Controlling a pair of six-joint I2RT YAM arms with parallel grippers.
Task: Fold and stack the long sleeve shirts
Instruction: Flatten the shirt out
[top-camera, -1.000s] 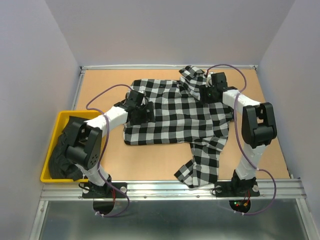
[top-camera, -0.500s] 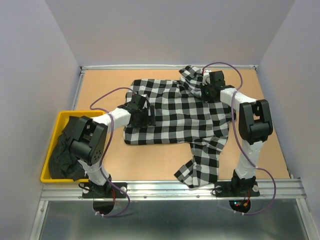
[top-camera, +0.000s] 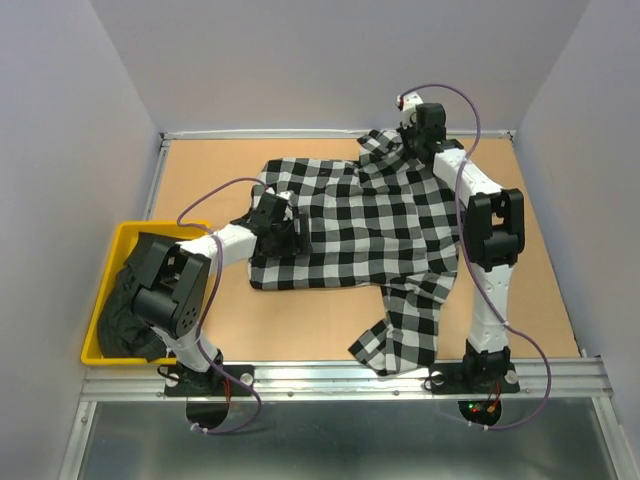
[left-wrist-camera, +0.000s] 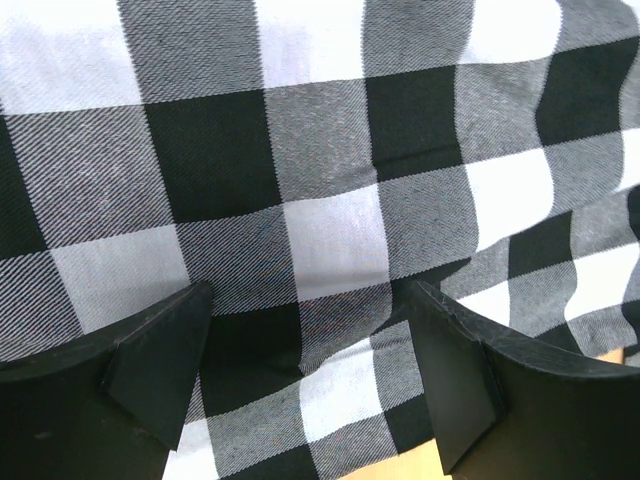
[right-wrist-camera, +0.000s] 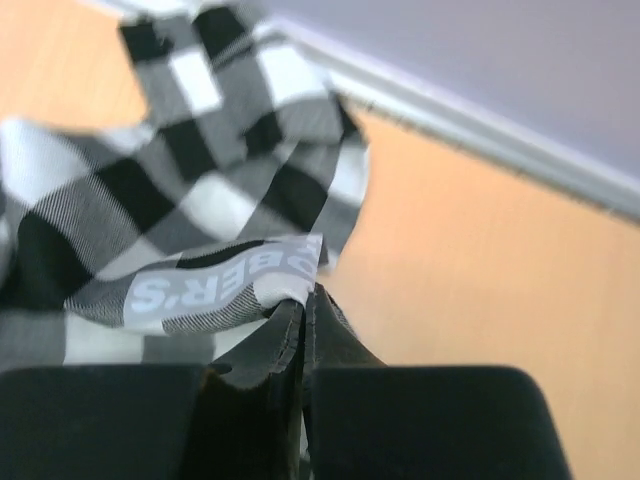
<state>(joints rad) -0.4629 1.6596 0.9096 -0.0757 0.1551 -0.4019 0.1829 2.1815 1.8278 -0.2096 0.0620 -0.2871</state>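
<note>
The black shirt (top-camera: 125, 310) lies bunched in a yellow bin (top-camera: 128, 238), which sits left of the left claw (top-camera: 285, 225) and nearer the arm bases, at the counter (top-camera: 300, 320) edge. The check shirt (top-camera: 370, 230) is spread flat across the middle of the counter. One sleeve trails toward the near edge, on the near right of the left claw and well short of the right claw (top-camera: 405, 138). The left claw hangs over the left part of the shirt body, released, jaws wide. In the left wrist view, both fingers (left-wrist-camera: 160, 365) straddle a fold of checked cloth without pinching it, and whether their tips touch the fabric cannot be told. Bare counter shows just below the right finger. The right claw is at the far end of the counter, close to the back rail, clenched. In the right wrist view its tips meet on the shirt's edge, grasping it right beside the lettered band (right-wrist-camera: 225, 285). The cloth fans out ahead and to the left of that claw, and bare counter lies to its right.
</note>
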